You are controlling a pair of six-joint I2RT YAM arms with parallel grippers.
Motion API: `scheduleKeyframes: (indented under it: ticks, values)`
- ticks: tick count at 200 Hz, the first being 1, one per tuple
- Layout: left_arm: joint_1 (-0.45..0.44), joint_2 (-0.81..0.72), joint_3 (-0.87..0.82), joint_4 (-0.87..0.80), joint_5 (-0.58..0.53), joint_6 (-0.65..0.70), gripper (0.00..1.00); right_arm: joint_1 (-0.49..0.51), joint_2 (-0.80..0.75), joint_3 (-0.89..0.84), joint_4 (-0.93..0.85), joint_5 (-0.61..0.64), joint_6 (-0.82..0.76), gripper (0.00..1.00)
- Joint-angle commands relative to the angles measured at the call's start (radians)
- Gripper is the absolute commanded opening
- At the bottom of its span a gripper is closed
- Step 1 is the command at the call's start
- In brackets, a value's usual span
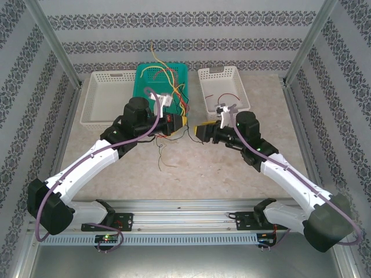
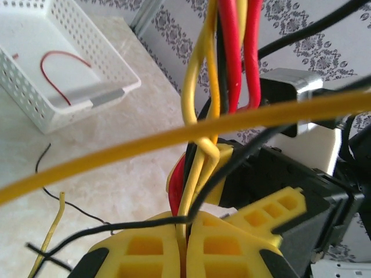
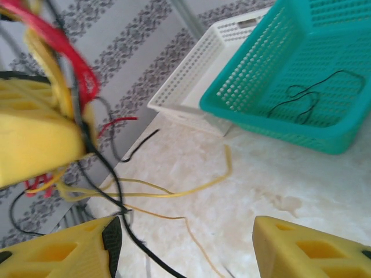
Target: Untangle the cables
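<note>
The tabletop is a pale, marbled beige slab with three perforated plastic baskets in a row along its far edge. A wide white basket sits toward the far left corner, a teal basket is in the middle, and a second white basket is toward the far right. All three are rectangular with lattice walls. Near the middle of the tabletop, just in front of the teal basket, the left gripper has its ribbed yellow fingers pressed together on the cables. These are thin, glossy, round-sectioned wires in red, yellow and black. The bundle's long axis runs near to far. From the clamped fingers it points toward the far edge, crossing over the teal basket, and there the strands fan apart and curl past its far rim. Loose tails point the other way and trail onto the bare tabletop toward the near edge. The right gripper faces the left one from close by. Its yellow fingers stand apart and hold nothing, and a black strand runs just beside one fingertip. A yellow strand lies in a loose curve on the tabletop. A black wire lies coiled on the teal basket's floor, and a red wire arcs inside the second white basket.
</note>
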Motion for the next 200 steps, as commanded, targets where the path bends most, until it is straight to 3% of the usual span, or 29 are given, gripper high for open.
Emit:
scheduleKeyframes:
  ticks: [1, 74, 143, 179, 200]
  values:
    - [-0.009, -0.029, -0.021, 0.086, 0.051, -0.069, 0.0, 0.031, -0.015, -0.02, 0.123, -0.053, -0.008, 0.61]
    - [-0.009, -0.042, -0.062, 0.117, 0.067, -0.091, 0.0, 0.061, 0.006, -0.126, 0.258, -0.01, 0.033, 0.53]
    - [-0.006, -0.071, -0.064, 0.072, 0.024, -0.064, 0.0, 0.113, 0.058, -0.132, 0.276, -0.116, -0.015, 0.52]
    - [0.008, -0.084, -0.048, 0.055, 0.02, -0.061, 0.0, 0.124, 0.065, -0.181, 0.281, -0.098, -0.043, 0.51]
    - [0.008, -0.08, -0.057, 0.064, 0.03, -0.071, 0.0, 0.124, 0.069, -0.176, 0.273, -0.07, -0.053, 0.38]
